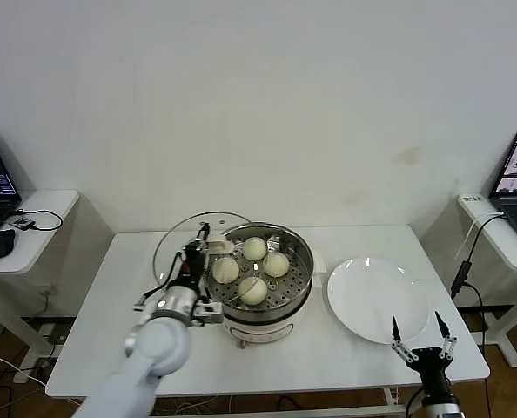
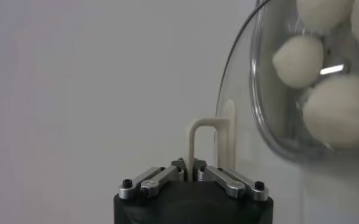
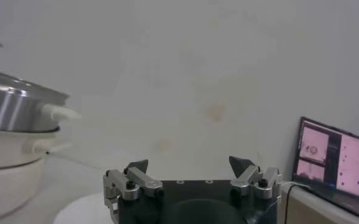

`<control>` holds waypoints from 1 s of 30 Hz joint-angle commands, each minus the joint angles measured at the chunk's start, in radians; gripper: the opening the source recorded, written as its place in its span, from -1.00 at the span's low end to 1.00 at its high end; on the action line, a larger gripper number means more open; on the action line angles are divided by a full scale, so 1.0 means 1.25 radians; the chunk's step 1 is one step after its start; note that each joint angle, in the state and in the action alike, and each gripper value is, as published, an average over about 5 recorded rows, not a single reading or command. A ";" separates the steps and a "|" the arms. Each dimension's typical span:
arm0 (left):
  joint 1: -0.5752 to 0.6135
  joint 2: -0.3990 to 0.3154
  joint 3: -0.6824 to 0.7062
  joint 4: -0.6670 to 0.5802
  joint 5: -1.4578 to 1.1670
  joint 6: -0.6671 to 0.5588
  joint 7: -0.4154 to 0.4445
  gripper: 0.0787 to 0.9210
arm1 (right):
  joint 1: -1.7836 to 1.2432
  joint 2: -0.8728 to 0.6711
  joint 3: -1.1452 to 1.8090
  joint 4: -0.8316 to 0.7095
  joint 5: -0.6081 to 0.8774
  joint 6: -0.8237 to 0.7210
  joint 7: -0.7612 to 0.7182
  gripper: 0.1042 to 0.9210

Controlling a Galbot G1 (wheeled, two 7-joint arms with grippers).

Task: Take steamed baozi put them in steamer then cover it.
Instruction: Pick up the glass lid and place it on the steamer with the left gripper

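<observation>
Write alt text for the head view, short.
The left gripper holds the glass cover by its handle, tilted beside the steamer, which holds four baozi. The right gripper waits open near an empty white plate.

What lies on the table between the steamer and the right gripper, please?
The empty white plate lies between the steamer, which holds the four baozi, and the open right gripper at the table's front edge, as the head view shows.
</observation>
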State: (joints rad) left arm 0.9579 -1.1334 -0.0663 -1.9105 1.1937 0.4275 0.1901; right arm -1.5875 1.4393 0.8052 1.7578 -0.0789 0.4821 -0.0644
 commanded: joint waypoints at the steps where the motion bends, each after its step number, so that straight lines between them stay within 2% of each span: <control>1: -0.038 -0.164 0.080 0.042 0.186 0.051 0.077 -0.85 | 0.017 0.029 -0.012 -0.032 -0.071 0.015 0.016 0.76; 19: -0.077 -0.239 0.111 0.132 0.201 0.070 0.111 -0.85 | 0.009 0.037 -0.016 -0.044 -0.077 0.024 0.017 0.76; 30: -0.067 -0.242 0.107 0.147 0.210 0.065 0.110 -0.85 | 0.009 0.038 -0.019 -0.047 -0.077 0.026 0.016 0.76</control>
State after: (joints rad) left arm 0.8751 -1.4130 0.0612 -1.7498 1.4384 0.5054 0.3195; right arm -1.5785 1.4830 0.7851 1.7032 -0.1684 0.5130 -0.0452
